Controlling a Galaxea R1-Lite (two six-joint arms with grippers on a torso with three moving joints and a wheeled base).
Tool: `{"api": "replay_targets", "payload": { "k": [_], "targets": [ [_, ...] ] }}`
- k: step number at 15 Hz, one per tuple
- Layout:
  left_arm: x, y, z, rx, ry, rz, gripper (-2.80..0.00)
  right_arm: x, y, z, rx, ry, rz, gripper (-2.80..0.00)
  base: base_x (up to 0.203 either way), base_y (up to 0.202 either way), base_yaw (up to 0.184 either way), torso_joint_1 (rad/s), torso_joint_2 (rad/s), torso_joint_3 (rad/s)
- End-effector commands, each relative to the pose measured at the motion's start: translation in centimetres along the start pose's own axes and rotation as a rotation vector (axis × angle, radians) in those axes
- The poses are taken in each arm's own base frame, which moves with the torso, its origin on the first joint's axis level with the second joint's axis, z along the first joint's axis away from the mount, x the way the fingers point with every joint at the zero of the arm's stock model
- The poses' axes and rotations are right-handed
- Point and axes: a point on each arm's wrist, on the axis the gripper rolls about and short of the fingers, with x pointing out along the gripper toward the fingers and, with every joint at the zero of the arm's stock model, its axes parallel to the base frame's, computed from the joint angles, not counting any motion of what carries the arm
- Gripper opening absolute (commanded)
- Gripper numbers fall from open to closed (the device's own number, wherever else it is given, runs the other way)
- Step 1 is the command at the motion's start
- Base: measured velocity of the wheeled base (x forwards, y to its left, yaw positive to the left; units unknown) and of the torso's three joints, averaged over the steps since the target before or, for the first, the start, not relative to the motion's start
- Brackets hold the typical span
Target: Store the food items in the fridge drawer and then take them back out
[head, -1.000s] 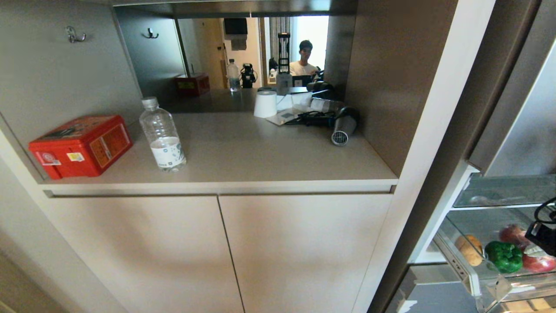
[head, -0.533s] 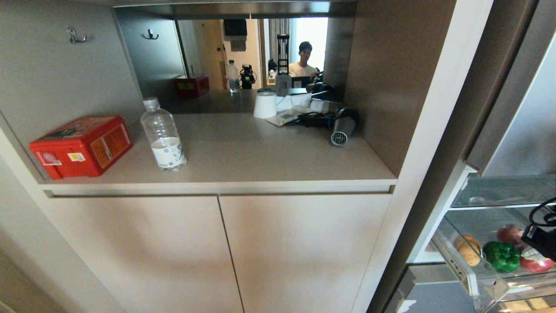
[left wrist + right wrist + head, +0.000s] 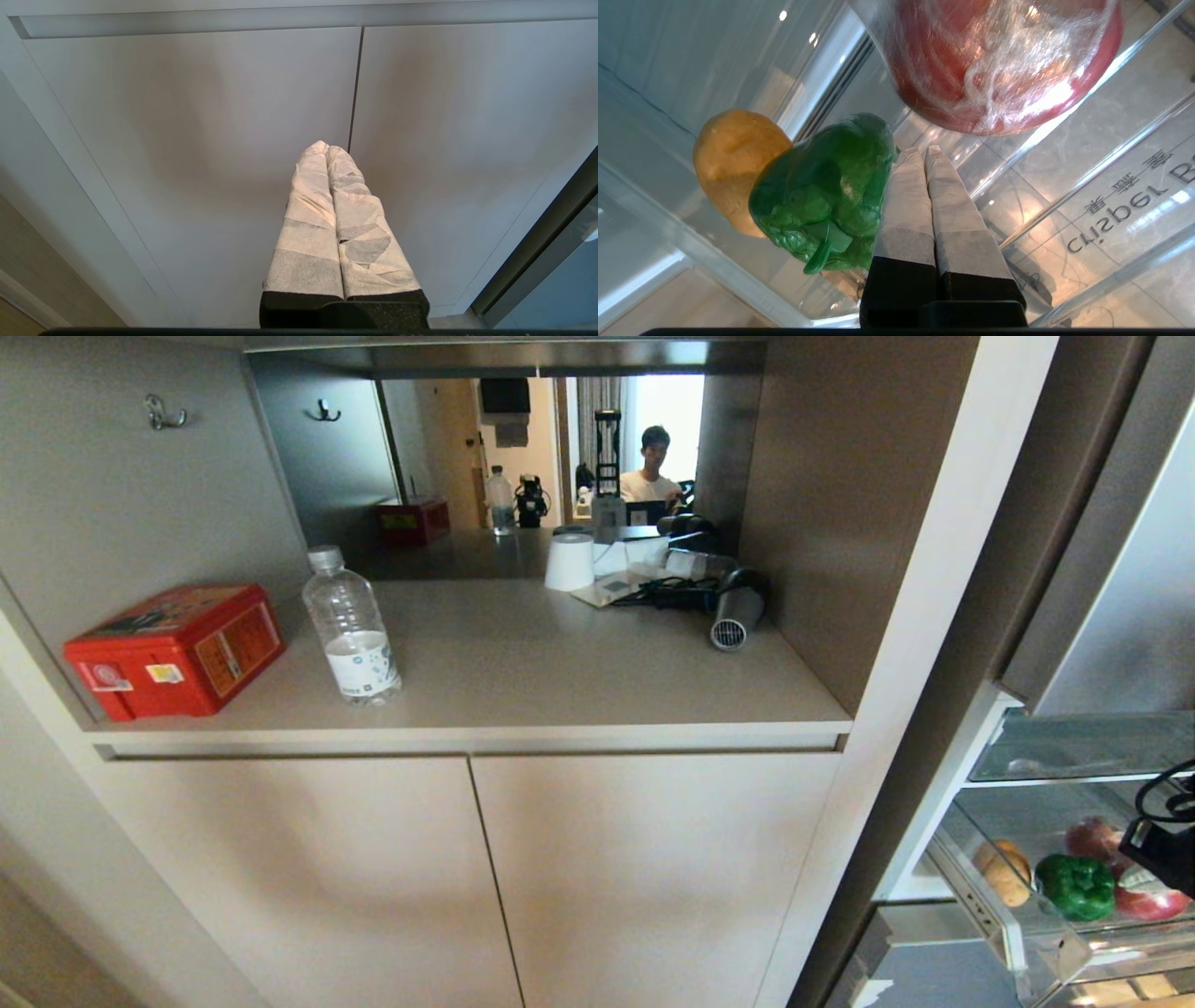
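Note:
The fridge drawer [image 3: 980, 907], a clear plastic bin, stands pulled out at the lower right. In it lie the food items: a tan potato [image 3: 1004, 873] and, beside it, a green bell pepper [image 3: 1078, 887]. In the right wrist view the potato [image 3: 731, 163] and the pepper [image 3: 826, 186] lie side by side on the drawer's clear floor [image 3: 1101, 186]. My right gripper [image 3: 923, 151] is shut and empty inside the drawer, its taped fingers right beside the pepper. Only the right wrist [image 3: 1162, 847] shows in the head view. My left gripper [image 3: 327, 147] is shut and empty, facing the cabinet doors.
Two red fruits lie in the drawer, one of them film-wrapped [image 3: 999, 60]. A glass shelf [image 3: 1083, 747] sits just above the drawer. On the counter [image 3: 560, 681] stand a red box [image 3: 173, 649], a water bottle [image 3: 350, 627] and a hair dryer [image 3: 738, 609]. A person shows in the mirror [image 3: 653, 467].
My right wrist has moved down slightly. Nothing was taken hold of or let go.

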Motion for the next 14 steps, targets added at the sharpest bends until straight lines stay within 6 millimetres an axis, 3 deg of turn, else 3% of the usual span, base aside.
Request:
{"api": "replay_targets", "payload": {
  "k": [1, 5, 14],
  "targets": [
    [0.1, 0.0, -0.3, 0.0, 0.01, 0.0, -2.8, -0.3, 0.1, 0.1, 0.002, -0.005, 0.004, -2.8, 0.0, 0.0, 0.0, 0.0, 0.0, 0.0],
    [0.1, 0.0, -0.3, 0.0, 0.01, 0.0, -2.8, -1.4, 0.5, 0.7, -0.003, -0.041, 0.015, -2.8, 0.0, 0.0, 0.0, 0.0, 0.0, 0.0],
    [0.1, 0.0, -0.3, 0.0, 0.01, 0.0, -2.8, -1.1, 1.3, 1.0, -0.016, -0.049, 0.021, -2.8, 0.0, 0.0, 0.0, 0.0, 0.0, 0.0]
  ]
}}
